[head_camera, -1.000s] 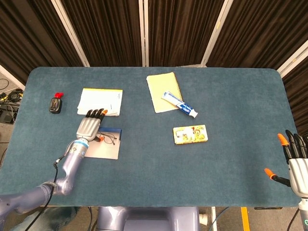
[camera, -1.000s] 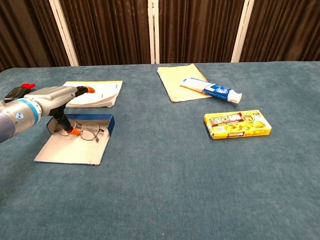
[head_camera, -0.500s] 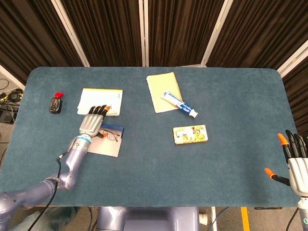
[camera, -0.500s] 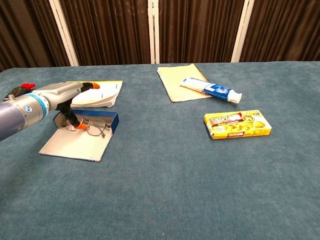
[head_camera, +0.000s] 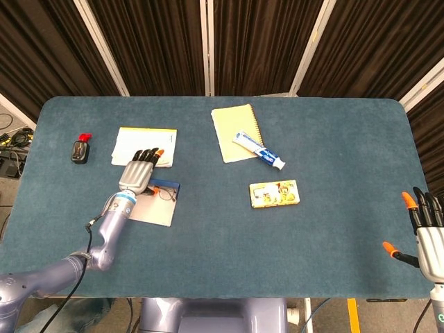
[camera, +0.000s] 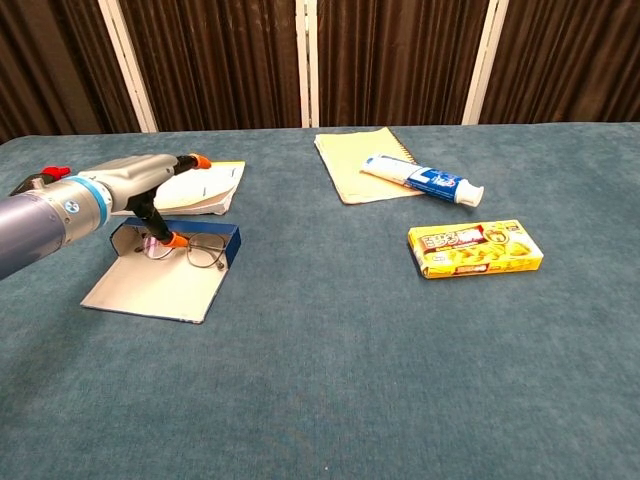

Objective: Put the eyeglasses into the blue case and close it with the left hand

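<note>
On the tabletop (head_camera: 208,229) lie, near to far, the idle right hand (head_camera: 427,239) with fingers spread, one open blue case (camera: 170,262) holding one pair of eyeglasses (camera: 190,250) touched by the left hand (camera: 140,185), one yellow box (camera: 474,248), one toothpaste tube (camera: 420,180), and two notebooks (camera: 200,188).

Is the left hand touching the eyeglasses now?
Touching. In the chest view an orange fingertip of the left hand rests on the eyeglasses frame at the blue case.
</note>
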